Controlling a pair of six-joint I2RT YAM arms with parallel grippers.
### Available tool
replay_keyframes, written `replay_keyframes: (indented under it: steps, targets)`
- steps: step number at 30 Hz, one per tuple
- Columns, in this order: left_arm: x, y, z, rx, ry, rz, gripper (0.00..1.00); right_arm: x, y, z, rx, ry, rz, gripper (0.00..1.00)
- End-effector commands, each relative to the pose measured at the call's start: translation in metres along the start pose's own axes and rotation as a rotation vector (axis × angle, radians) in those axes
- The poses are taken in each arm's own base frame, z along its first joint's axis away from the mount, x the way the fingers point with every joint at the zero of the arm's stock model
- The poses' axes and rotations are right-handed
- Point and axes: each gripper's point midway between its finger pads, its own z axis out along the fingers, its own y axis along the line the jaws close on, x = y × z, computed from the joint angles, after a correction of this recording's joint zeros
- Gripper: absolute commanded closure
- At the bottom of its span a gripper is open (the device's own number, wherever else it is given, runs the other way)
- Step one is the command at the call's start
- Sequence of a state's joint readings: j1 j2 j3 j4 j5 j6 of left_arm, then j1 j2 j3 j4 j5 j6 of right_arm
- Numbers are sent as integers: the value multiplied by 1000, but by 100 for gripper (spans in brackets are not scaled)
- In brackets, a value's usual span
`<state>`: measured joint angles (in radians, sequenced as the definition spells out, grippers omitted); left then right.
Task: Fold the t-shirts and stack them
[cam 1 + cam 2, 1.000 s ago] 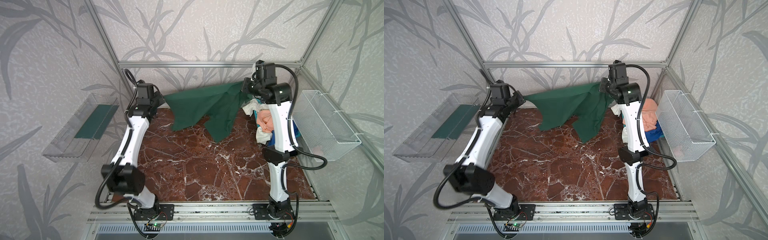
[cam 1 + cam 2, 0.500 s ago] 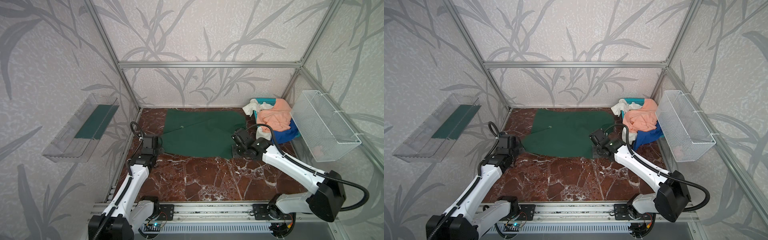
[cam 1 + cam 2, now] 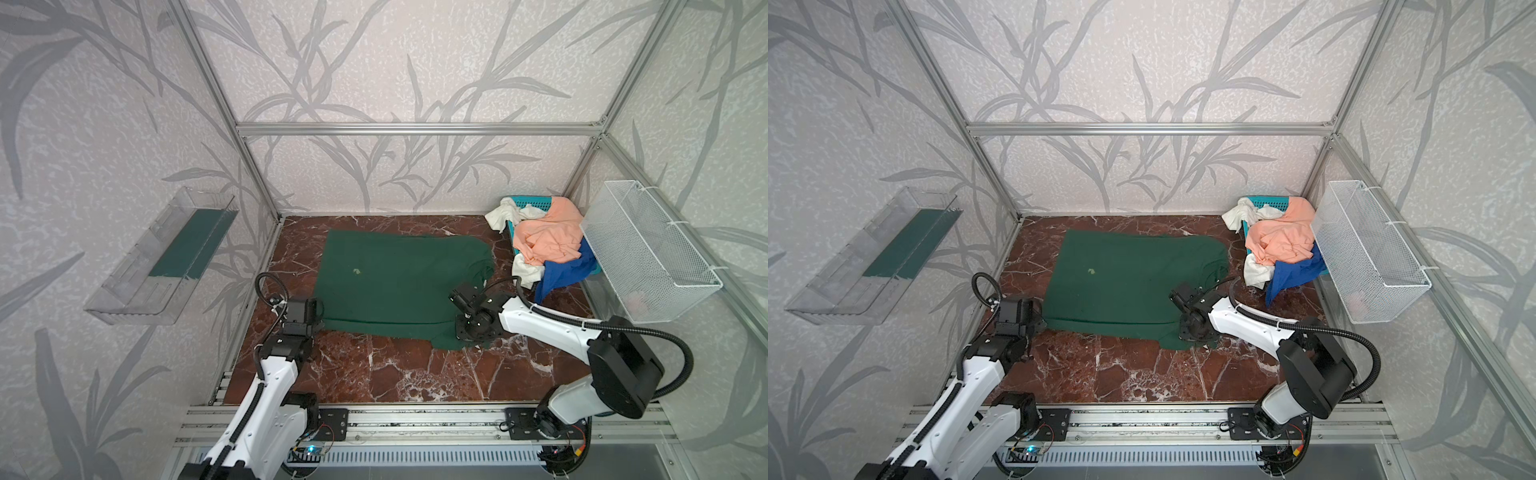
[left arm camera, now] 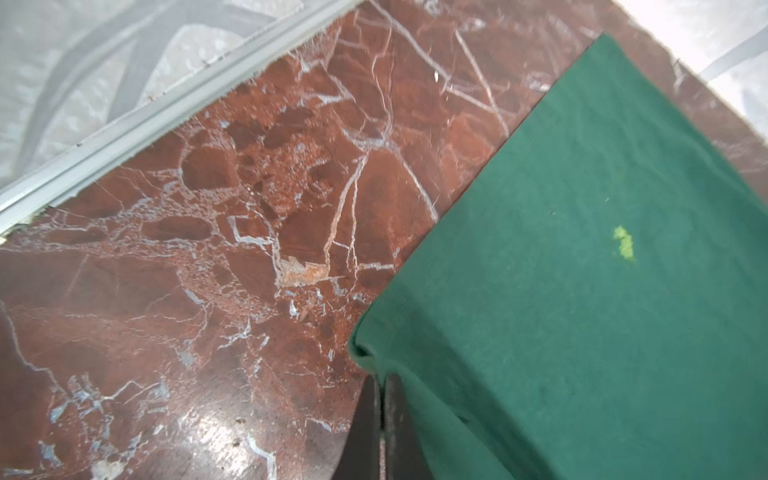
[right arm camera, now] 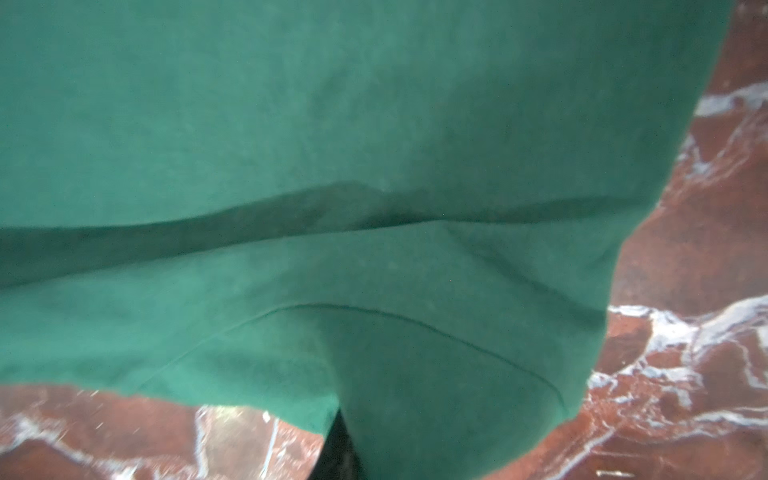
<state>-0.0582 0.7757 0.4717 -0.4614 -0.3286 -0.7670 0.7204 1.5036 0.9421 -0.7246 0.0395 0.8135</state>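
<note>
In both top views the green t-shirt point(image 3: 395, 282) point(image 3: 1125, 282) is lying spread and nearly flat on the red-brown marbled worktop point(image 3: 374, 374). It is a soft matte sheet with a small pale mark point(image 3: 356, 271) toward its left side. The left end effector point(image 3: 311, 321) is sitting low at its near left corner. The right end effector point(image 3: 464, 336) is sitting at the near right flap, which is jutting unevenly toward the front. The peach t-shirt point(image 3: 548, 237), blue t-shirt point(image 3: 561, 276) and white t-shirt point(image 3: 513, 212) are slumping in a crumpled heap over the teal basket point(image 3: 536, 203), close to the green shirt's far right corner. A wide sweep there is risking a snag on them.

In the left wrist view the left end effector's fingers point(image 4: 361, 432) are pressing together on the shirt's corner, and the cloth is bunching into a small lip at the tips. The worktop is looking glossy and slick. A pull from this corner alone is, I judge, likelier to drag the whole shirt than to fold it, and so thin a pinch is liable to slip off the hem.

In the right wrist view the cloth is draping over the right end effector and hiding its jaws. Only one dark finger point(image 5: 340, 451) is showing, so I cannot tell whether it is open or gripping. A curved seam point(image 5: 415, 320) and a long soft crease are running across the layered fabric. A fold made over that doubled flap is risking a lopsided result.
</note>
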Motion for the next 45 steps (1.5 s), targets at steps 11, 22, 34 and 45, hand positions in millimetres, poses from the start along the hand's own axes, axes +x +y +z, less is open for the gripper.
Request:
replay_keyframes:
  steps: [11,22,34,45]
  targets:
    - [-10,12,-10,-29,-64,-27,100,33,2,-27,-88,127,-20,78]
    - [-43,-20,-33,68,-81,-45,55,15,0,-77,-83,43,-143,61]
    - [-48,-65,-57,349,-89,-7,25,-79,-6,-67,-156,-151,-98,33]
    - [-4,-129,-39,449,78,176,23,-108,-31,7,-95,63,-7,62]
